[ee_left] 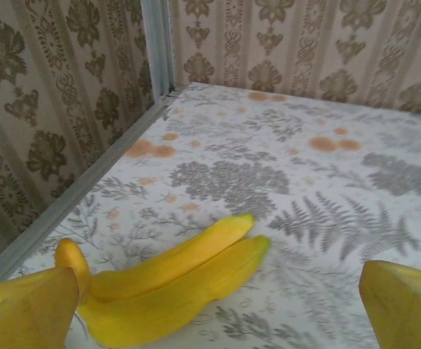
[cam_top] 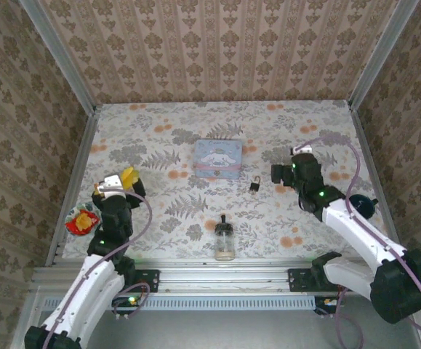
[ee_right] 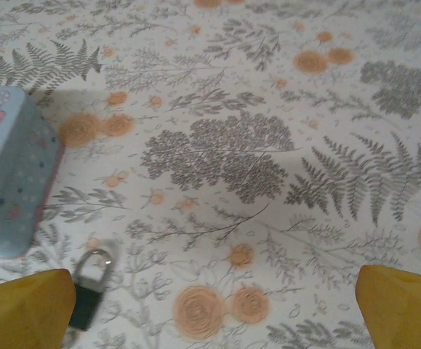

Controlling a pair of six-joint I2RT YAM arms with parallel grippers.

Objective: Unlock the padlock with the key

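Snack packet (cam_top: 81, 220): lower left of the worktop (cam_top: 159, 131).
Left end effector (cam_top: 115, 185): released, nothing held; banana (ee_left: 174, 280) lies just ahead of it.
Tin (cam_top: 219, 158): pale blue, centre, up-left of the padlock.
Padlock (ee_right: 88, 292): flat on the worktop, right of centre; long axis up-down the frame, shackle uppermost.
Right end effector (ee_right: 210, 309): released, empty; the nearer arm, with the padlock just left of it, beside its lower-left finger.
Key: too small to make out; keyhole blurred.

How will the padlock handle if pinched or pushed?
The padlock looks tiny and metal: probably rigid, dense for its size. Seemingly lying flat on the table, it should slide rather than roll. Its thin shackle offers little to pinch.
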